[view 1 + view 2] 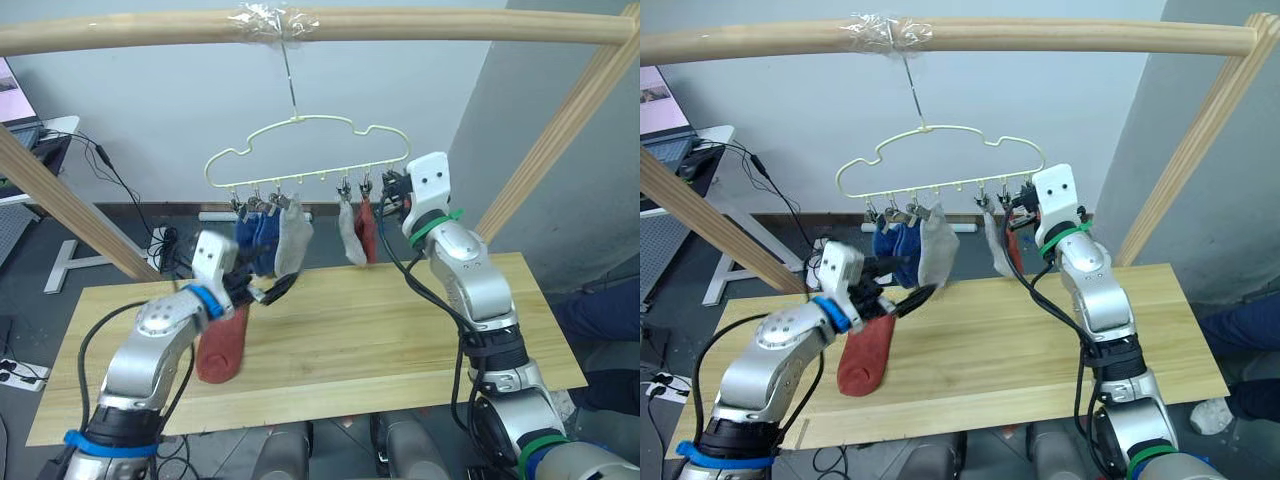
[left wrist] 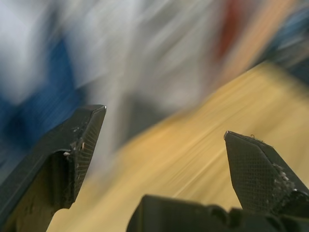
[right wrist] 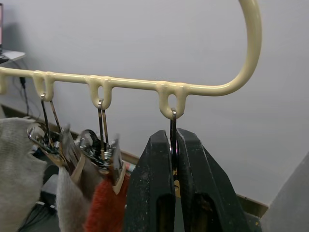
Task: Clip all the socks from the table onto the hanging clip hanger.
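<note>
The last red sock [image 1: 222, 345] lies flat on the desk [image 1: 380, 330], soft, light and limp; best taken near its cuff. The left gripper [image 1: 262, 290] hovers above it, fingers apart. The right gripper [image 3: 175, 159] pinches the end clip [image 3: 173, 130] of the hanger [image 1: 300, 150]. Five hanging socks [image 1: 292, 238] crowd the way.

In the left wrist view everything beyond the left gripper [image 2: 164, 145] is smeared by motion blur: blue, grey and red patches and a pale wooden band, none with a clear edge. The right gripper [image 3: 174, 145] covers the end clip [image 3: 173, 126], leaving just its wire loop above the fingertips. The red sock [image 3: 107, 208] beside that gripper is cut off by the picture's edge. On the table [image 1: 400, 330], the left arm hides the top of the other red sock [image 1: 222, 350].
</note>
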